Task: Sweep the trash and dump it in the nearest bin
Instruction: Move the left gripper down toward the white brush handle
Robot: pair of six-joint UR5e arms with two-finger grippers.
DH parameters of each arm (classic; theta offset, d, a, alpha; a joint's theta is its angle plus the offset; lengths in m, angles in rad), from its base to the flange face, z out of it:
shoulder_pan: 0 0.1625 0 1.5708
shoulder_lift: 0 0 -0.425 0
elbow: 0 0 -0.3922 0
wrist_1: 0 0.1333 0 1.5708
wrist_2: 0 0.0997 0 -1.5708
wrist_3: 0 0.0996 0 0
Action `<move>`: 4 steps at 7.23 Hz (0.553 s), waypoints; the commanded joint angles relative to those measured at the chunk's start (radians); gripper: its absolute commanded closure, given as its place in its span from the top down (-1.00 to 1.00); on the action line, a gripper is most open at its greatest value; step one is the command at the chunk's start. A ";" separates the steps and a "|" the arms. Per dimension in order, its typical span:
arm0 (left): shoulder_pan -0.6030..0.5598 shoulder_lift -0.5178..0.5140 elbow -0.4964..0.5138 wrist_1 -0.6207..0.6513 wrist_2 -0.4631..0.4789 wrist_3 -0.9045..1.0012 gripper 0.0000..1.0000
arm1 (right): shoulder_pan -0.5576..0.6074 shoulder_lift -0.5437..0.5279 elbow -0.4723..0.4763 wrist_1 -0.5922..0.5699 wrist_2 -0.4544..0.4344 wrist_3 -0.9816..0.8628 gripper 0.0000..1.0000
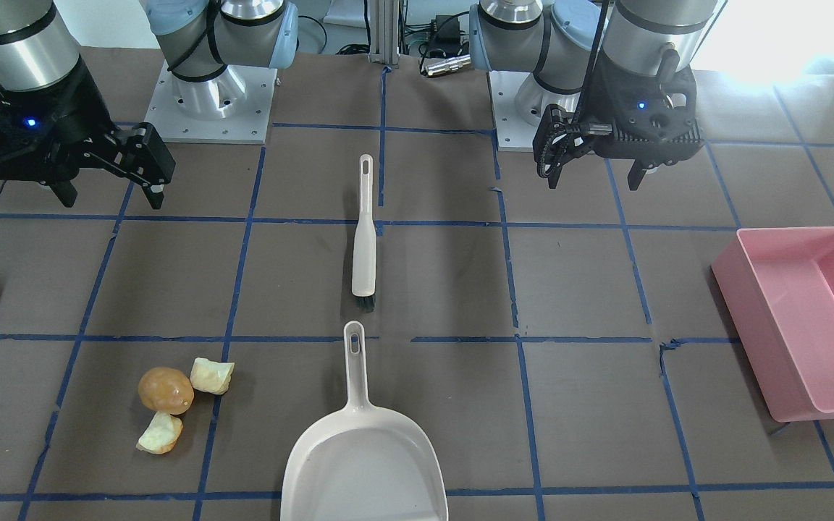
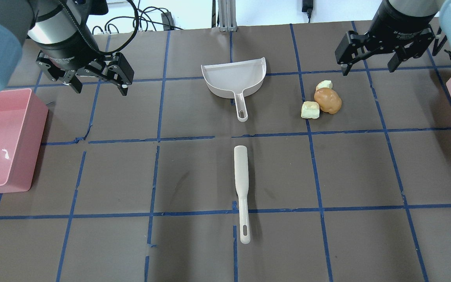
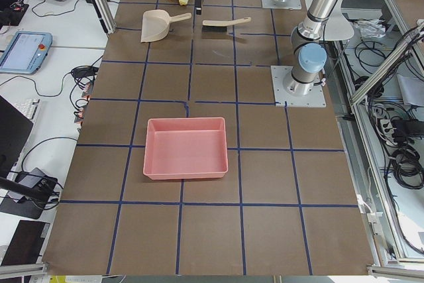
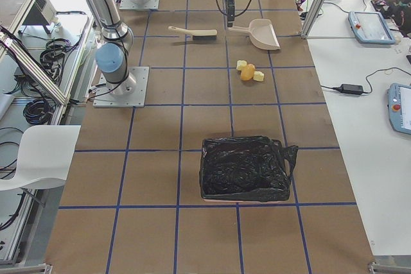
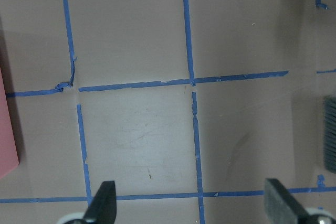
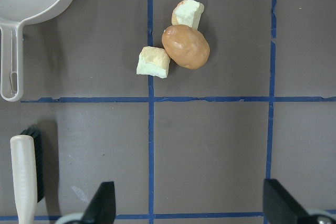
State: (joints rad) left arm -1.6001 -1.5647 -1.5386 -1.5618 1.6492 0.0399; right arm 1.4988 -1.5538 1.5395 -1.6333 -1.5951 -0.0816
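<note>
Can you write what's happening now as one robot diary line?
sweeping: not begun | left gripper: open, empty | right gripper: open, empty | brush, dustpan: lying unheld | three trash lumps: clustered near right gripper

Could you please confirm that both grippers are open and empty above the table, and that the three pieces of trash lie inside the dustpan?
Not quite. The trash is not inside the dustpan, which is empty. The three pieces lie clustered on the table beside it, apart from it, as the overhead exterior view shows. The rest holds: the left gripper and right gripper are open and empty above the table.
</note>
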 commanded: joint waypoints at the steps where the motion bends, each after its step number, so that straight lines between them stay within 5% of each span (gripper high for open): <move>1: 0.002 0.002 0.000 0.000 0.000 0.000 1.00 | 0.003 0.003 0.005 0.004 0.006 -0.001 1.00; 4: -0.008 0.003 -0.020 0.000 0.001 0.008 1.00 | 0.009 -0.006 0.001 0.001 0.009 0.012 1.00</move>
State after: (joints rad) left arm -1.6034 -1.5631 -1.5492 -1.5623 1.6487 0.0474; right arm 1.5041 -1.5566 1.5417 -1.6315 -1.5896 -0.0789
